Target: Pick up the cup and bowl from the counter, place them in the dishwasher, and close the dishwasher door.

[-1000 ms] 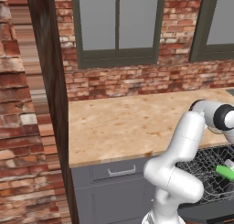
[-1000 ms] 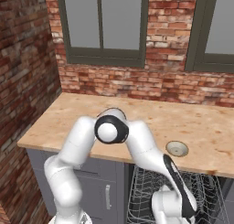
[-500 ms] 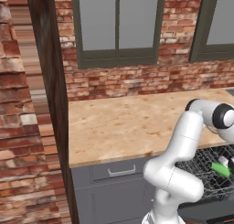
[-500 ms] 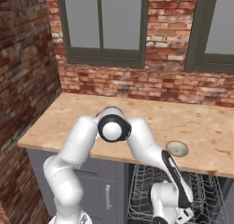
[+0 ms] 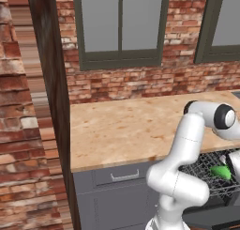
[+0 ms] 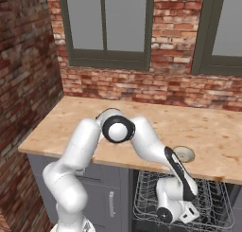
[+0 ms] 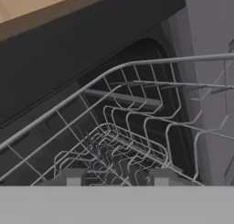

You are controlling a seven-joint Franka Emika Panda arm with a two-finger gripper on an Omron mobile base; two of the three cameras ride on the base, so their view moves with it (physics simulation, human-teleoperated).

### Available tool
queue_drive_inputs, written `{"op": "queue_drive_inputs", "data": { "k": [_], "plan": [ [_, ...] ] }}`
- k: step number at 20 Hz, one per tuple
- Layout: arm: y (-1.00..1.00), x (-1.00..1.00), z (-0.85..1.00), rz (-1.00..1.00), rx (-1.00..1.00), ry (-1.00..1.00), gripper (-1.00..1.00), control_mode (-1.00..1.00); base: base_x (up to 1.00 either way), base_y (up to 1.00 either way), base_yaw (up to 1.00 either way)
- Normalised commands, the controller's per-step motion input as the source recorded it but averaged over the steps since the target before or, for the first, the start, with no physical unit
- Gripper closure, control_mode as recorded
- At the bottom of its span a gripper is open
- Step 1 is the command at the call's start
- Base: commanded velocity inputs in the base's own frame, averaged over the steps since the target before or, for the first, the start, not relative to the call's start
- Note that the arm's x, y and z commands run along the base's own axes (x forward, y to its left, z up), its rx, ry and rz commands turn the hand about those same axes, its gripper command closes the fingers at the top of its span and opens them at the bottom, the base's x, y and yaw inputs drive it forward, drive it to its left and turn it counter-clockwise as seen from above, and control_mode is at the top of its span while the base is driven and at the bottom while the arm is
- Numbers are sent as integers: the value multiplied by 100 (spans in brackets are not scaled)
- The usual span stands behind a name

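Note:
The green cup [image 5: 220, 172] lies in the wire rack [image 5: 206, 172] of the open dishwasher, just beside my hand at the right edge of the left base view. In the hand view my gripper [image 7: 113, 177] is open, its fingertips [image 7: 68, 176] apart with nothing between them, looking down into the rack [image 7: 132, 127]. The right base view shows my hand [image 6: 176, 208] above the rack [image 6: 144, 198]. The pale bowl [image 6: 183, 154] sits on the counter [image 6: 71, 127] near its front edge, above the dishwasher. A dark panel [image 5: 208, 218] at the lower right looks like the lowered dishwasher door.
A grey drawer with a silver handle [image 5: 124, 176] sits under the counter left of the dishwasher. A brick wall with dark-framed windows [image 5: 122, 27] runs behind the counter, and a brick wall [image 6: 23, 60] closes off the left end.
The jaws have parted and let go of the cup, which now rests in the rack. The arm has risen slightly from the rack.

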Motion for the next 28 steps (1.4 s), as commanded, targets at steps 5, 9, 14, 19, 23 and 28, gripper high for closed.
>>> {"op": "queue_drive_inputs", "data": {
  "k": [5, 9, 14, 19, 23, 28],
  "plan": [
    [-6, -29, -47, 0, 3, -4, -100, -100, 0, 0, 0],
    [-10, -89, -79, 0, 2, -7, -100, -100, 0, 0, 0],
    [-6, -49, -28, 0, 0, -10, -100, -100, 0, 0, 0],
    [0, 0, 76, 0, 0, -4, -100, -100, 0, 0, 0],
    [0, 0, 57, 0, 3, 1, -100, -100, 0, 0, 0],
    [0, 0, 44, 0, 19, 15, -100, -100, 0, 0, 0]
  ]
}}
